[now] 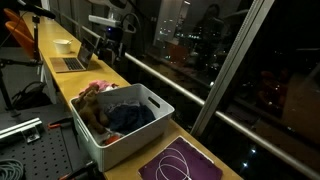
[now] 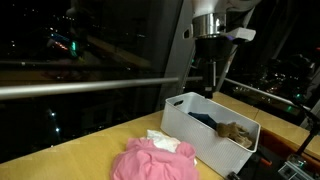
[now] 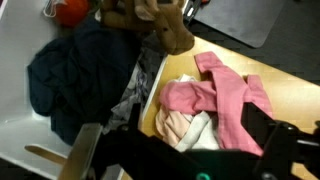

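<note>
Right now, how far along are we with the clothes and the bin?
Done: dark cloth and toy lie in the bin. In hand: nothing; the end effector hangs open above the bin. Left, probably: the pink cloth on the table beside it.

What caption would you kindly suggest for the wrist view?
Open fingers above white bin of clothes, pink garment beside it.
</note>
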You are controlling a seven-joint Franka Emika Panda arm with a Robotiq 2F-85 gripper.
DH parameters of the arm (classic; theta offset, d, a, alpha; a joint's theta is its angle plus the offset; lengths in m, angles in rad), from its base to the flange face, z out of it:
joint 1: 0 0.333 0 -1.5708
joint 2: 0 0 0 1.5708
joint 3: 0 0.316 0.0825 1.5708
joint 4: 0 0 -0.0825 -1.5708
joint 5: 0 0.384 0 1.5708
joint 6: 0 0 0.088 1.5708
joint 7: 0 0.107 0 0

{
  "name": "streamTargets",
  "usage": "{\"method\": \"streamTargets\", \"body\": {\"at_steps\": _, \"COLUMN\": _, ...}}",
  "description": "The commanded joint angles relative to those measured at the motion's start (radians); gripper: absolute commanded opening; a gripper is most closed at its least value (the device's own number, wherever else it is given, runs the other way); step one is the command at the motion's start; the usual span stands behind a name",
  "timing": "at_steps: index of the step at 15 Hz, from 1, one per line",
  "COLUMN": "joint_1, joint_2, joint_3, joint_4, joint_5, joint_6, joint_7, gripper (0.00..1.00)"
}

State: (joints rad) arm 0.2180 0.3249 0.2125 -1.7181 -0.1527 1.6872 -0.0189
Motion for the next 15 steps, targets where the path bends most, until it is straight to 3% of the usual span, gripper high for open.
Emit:
{"method": "streamTargets", "body": {"at_steps": 1, "joint_1": -0.025, "joint_2": -0.142, "joint_3": -0.004, "joint_4": -0.204, "joint_5": 0.088, "joint_6": 0.038, "joint_7": -0.015, "gripper": 1.00}}
{"method": "streamTargets", "body": {"at_steps": 5, "joint_1": -0.041, "joint_2": -0.245, "joint_3": -0.012, "joint_4": -0.382, "joint_5": 0.119, "joint_6": 0.096, "joint_7": -0.030, "gripper": 1.00}}
{"method": "streamTargets", "body": {"at_steps": 8, "joint_1": -0.045, "joint_2": -0.300, "joint_3": -0.019, "joint_4": -0.491, "joint_5": 0.078, "joint_6": 0.200, "joint_7": -0.059, "gripper": 1.00}}
{"method": "streamTargets", "body": {"at_steps": 15, "joint_1": -0.043, "joint_2": -0.322, "joint_3": -0.023, "joint_4": -0.590, "joint_5": 0.043, "joint_6": 0.385, "joint_7": -0.104, "gripper": 1.00}}
